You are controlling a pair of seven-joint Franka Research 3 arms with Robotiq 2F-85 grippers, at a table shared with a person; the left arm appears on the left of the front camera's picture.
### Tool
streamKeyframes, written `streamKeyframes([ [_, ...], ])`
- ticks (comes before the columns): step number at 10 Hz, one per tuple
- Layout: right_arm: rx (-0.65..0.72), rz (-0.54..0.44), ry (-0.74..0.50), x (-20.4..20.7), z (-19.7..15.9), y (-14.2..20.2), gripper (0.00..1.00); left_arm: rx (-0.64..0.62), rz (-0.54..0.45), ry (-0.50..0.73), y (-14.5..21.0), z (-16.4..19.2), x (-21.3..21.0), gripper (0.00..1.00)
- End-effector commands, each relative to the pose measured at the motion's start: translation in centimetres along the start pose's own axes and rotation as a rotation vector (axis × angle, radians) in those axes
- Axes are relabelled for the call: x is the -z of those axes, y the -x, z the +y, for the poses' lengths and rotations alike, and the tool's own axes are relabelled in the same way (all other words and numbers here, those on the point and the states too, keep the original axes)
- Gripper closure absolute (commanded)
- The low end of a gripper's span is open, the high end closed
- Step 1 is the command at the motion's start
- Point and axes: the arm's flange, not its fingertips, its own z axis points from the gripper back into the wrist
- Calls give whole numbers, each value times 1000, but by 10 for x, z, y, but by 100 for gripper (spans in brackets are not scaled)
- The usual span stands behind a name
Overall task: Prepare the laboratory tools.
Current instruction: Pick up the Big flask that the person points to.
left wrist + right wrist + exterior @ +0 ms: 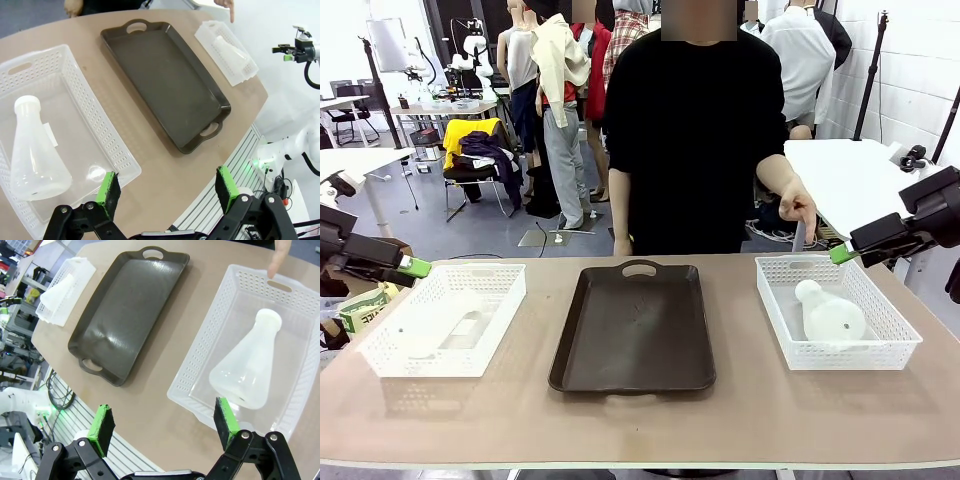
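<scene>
One frosted-white flask (828,314) (250,365) lies on its side in the right white basket (900,335) (200,345). A person's finger (799,232) (277,257) points down at that basket's far rim. My right gripper (840,253) (162,427) hovers open above and beside the basket's right far corner, holding nothing. A second flask (32,150) (460,330) lies in the left white basket (380,355) (75,55). My left gripper (413,267) (167,187) is open above the left basket's outer edge, also holding nothing.
A dark brown tray (635,325) (170,80) (130,310) with handle cut-outs lies bare between the baskets. The person stands at the far side of the table. The table's front strip is bare wood (640,420).
</scene>
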Motion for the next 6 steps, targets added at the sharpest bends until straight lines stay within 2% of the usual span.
streamKeyframes([
  [1, -12, -11, -23, 3, -3, -1, 0, 19, -23, 21, 0, 4, 1, 0],
  [4, -12, -11, -23, 3, -3, -1, 0, 19, -23, 21, 0, 4, 1, 0],
  [6, 22, 18, 25, -2, 0, -3, 0, 19, -23, 21, 0, 4, 1, 0],
])
